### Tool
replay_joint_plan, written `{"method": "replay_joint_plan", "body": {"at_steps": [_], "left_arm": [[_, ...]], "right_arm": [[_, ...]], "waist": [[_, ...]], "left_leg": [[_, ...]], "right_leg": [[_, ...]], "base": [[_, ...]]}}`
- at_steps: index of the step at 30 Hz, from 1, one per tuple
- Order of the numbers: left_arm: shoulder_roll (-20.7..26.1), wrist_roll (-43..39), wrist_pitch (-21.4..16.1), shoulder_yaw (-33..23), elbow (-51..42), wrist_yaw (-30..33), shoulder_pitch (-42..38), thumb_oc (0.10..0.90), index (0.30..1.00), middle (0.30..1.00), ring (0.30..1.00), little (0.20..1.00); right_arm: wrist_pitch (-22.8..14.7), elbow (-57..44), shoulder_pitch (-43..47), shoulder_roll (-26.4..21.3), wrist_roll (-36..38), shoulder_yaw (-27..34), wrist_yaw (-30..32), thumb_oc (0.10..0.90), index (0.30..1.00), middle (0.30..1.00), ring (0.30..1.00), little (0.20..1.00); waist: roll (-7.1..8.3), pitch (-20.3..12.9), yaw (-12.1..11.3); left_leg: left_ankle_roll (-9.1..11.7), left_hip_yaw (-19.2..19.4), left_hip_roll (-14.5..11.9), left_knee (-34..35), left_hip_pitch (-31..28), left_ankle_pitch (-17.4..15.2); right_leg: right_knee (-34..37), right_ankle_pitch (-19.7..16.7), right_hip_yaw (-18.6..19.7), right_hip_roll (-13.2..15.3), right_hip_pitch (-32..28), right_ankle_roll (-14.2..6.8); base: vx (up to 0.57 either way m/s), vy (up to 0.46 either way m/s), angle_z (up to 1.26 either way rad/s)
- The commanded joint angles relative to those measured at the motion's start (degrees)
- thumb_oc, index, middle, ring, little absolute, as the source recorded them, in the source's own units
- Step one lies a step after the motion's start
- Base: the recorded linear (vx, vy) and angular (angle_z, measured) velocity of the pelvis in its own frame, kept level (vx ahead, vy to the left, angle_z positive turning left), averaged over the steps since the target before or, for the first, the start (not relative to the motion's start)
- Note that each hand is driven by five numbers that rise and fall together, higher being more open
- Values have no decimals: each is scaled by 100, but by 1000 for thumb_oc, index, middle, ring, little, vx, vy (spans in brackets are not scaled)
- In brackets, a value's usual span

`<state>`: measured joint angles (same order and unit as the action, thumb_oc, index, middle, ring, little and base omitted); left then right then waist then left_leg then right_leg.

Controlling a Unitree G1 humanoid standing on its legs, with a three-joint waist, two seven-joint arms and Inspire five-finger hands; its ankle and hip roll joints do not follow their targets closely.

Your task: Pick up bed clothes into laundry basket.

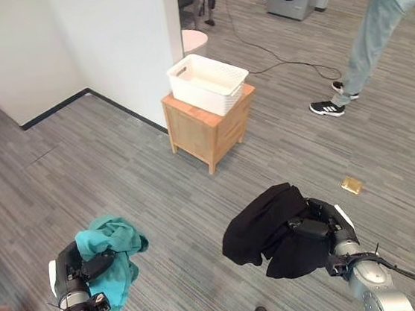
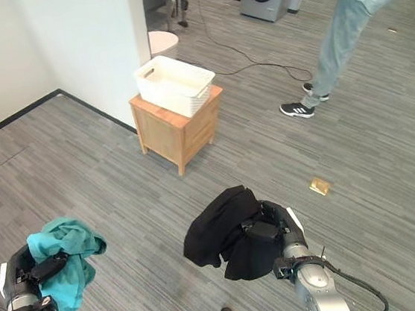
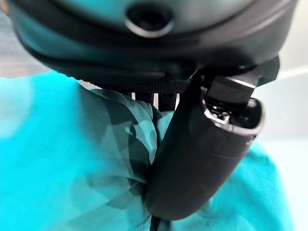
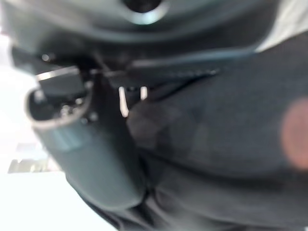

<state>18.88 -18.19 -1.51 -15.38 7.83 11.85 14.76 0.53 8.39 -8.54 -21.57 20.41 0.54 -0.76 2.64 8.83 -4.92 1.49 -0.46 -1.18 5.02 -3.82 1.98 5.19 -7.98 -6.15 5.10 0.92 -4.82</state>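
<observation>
L hand (image 1: 77, 274) grips teal cloth (image 1: 114, 245); R hand (image 1: 322, 226), black cloth (image 1: 264, 228).

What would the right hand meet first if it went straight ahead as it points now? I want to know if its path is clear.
Likely the wooden side table carrying the white laundry basket; the right hand, gripping the black garment, roughly faces it across bare floor, though depth is unclear.

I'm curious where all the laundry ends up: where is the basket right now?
The white laundry basket sits on a small wooden cabinet beside the white wall corner, ahead of the robot near the middle of the left eye view.
</observation>
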Motion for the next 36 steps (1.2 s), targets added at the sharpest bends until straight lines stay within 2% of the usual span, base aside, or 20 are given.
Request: {"method": "replay_joint_plan", "body": {"at_steps": [1, 5, 7, 8, 9, 10, 11, 15, 16, 18, 20, 22, 23, 25, 26, 27, 31, 33, 35, 36], "left_arm": [[411, -72, -796, -104, -559, 23, -441, 400, 300, 300, 300, 300], [423, -64, -822, -186, -507, 159, -524, 400, 300, 300, 300, 300], [461, -8, -821, -226, -494, 222, -570, 400, 300, 300, 300, 300], [501, 40, -803, -257, -444, 271, -618, 400, 300, 300, 300, 300], [501, 41, -805, -264, -439, 272, -634, 400, 300, 300, 300, 300], [564, 71, -813, -315, -477, 339, -659, 400, 300, 300, 300, 300], [614, 120, -812, -315, -451, 367, -670, 400, 300, 300, 300, 300], [698, 129, -883, -491, -519, 422, -649, 400, 300, 300, 300, 300], [774, 7, -934, -672, -478, 494, -654, 400, 300, 300, 300, 300], [886, -21, -949, -724, -382, 561, -767, 400, 300, 300, 300, 300], [944, 4, -964, -744, -338, 595, -813, 400, 300, 300, 300, 300], [1034, 108, -998, -962, -259, 741, -794, 400, 300, 300, 300, 300], [1018, 155, -1003, -1096, -228, 762, -714, 400, 300, 300, 300, 300], [970, 105, -991, -1146, -160, 794, -640, 400, 300, 300, 300, 300], [972, 105, -989, -1150, -162, 793, -637, 400, 300, 300, 300, 300], [905, -75, -993, -1181, -134, 749, -623, 400, 300, 300, 300, 300], [989, -162, -958, -969, -87, 646, -825, 400, 300, 300, 300, 300], [917, -236, -1005, -823, -20, 606, -898, 400, 300, 300, 300, 300], [920, -222, -1018, -835, -21, 573, -864, 400, 300, 300, 300, 300], [905, -152, -1052, -802, -52, 561, -792, 400, 300, 300, 300, 300]], "right_arm": [[-661, -678, 492, -210, -43, 421, 66, 400, 300, 300, 300, 300], [-672, -656, 579, -217, -108, 423, 64, 400, 300, 300, 300, 300], [-696, -675, 620, -191, -137, 403, 50, 400, 300, 300, 300, 300], [-715, -699, 675, -174, -193, 367, 56, 400, 300, 300, 300, 300], [-715, -697, 692, -173, -195, 366, 58, 400, 300, 300, 300, 300], [-746, -720, 720, -119, -239, 345, 92, 400, 300, 300, 300, 300], [-771, -694, 736, -116, -278, 334, 131, 400, 300, 300, 300, 300], [-766, -697, 659, -132, -214, 367, 111, 400, 300, 300, 300, 300], [-770, -656, 507, -180, -83, 512, 155, 400, 300, 300, 300, 300], [-766, -718, 370, -239, -70, 628, 206, 400, 300, 300, 300, 300], [-752, -726, 307, -276, -107, 693, 230, 400, 300, 300, 300, 300], [-737, -780, 181, -404, -146, 889, 195, 400, 300, 300, 300, 300], [-755, -710, 254, -414, -127, 877, 171, 400, 300, 300, 300, 300], [-744, -615, 388, -556, -65, 844, 207, 400, 300, 300, 300, 300], [-743, -614, 390, -554, -64, 842, 206, 400, 300, 300, 300, 300], [-856, -626, 481, -681, 133, 874, 230, 400, 300, 300, 300, 300], [-864, -491, 711, -908, 210, 967, 457, 400, 300, 300, 300, 300], [-826, -475, 820, -1058, 219, 944, 437, 400, 300, 300, 300, 300], [-825, -473, 861, -1091, 208, 959, 405, 400, 300, 300, 300, 300], [-836, -371, 947, -1101, 109, 904, 417, 400, 300, 300, 300, 300]], "waist": [[-12, -298, 72], [-52, -240, 53], [-123, -132, 85], [-178, -52, 125], [-163, -65, 111], [-345, 81, 199], [-399, 145, 239], [-468, 124, 454], [-439, 111, 712], [-406, 112, 838], [-441, 87, 886], [-355, -39, 916], [-390, -116, 915], [-372, -143, 899], [-379, -160, 908], [-202, -36, 781], [-14, 217, 545], [39, 267, 333], [31, 229, 265], [-13, 114, 122]], "left_leg": [[-126, 125, 263, -266, 185, -267], [-220, 150, 257, -519, 215, -486], [-351, 120, 290, -584, 129, -617], [-456, 66, 328, -636, 54, -692], [-464, 89, 344, -646, 109, -660], [-562, -48, 259, -726, -73, -761], [-555, -115, 219, -802, -154, -752], [-318, -385, 42, -899, -668, -914], [-45, -696, -125, -925, -992, -1073], [164, -966, -313, -866, -1108, -1051], [215, -1060, -452, -835, -1257, -1121], [403, -1217, -786, -958, -1469, -852], [516, -1245, -1064, -1198, -1503, -337], [447, -1171, -1303, -1965, -1108, 742], [435, -1169, -1308, -1964, -1101, 732], [107, -845, -1313, -3193, -147, 1118], [-13, -720, -876, -3920, 828, 698], [71, -480, -133, -3565, 1473, 97], [43, -329, 72, -2969, 1529, 34], [-35, -301, 442, -2019, 1467, -42]], "right_leg": [[-408, 763, -268, 166, -421, -234], [-1079, 913, -320, 256, -257, -286], [-2319, 698, -224, 372, 271, -400], [-3115, 299, -79, 430, 620, -463], [-3151, 272, -47, 444, 699, -466], [-4025, -8, 109, 406, 1170, -445], [-4315, 90, 205, 339, 1481, -426], [-3602, 340, 210, 570, 2047, -343], [-1977, 233, 603, 495, 2086, -456], [-1003, -81, 824, 638, 2048, -599], [-786, -193, 783, 771, 2060, -691], [-1066, -313, 590, 820, 2096, -756], [-1383, -217, 556, 636, 2110, -721], [-1775, 59, 601, 359, 1992, -527], [-1772, 89, 590, 363, 1991, -536], [-1569, 314, 604, 116, 1396, -188], [-1212, 445, 601, -37, 792, 85], [-979, 585, 526, -165, 298, 156], [-905, 604, 496, -227, 198, 143], [-799, 667, 452, -405, 44, 127]], "base": [[62, 0, -15], [44, 33, -3], [50, 110, -4], [17, 100, -17], [116, 133, -29], [153, 80, -30], [287, 60, -15], [427, -173, 19], [501, -349, 54], [530, -406, 106], [404, -336, 89], [506, -564, 71], [417, -488, 67], [351, -396, 68], [457, -673, 41], [442, -719, 19], [362, -499, 2], [508, -334, 10], [369, -171, 9], [428, -156, -14]]}}
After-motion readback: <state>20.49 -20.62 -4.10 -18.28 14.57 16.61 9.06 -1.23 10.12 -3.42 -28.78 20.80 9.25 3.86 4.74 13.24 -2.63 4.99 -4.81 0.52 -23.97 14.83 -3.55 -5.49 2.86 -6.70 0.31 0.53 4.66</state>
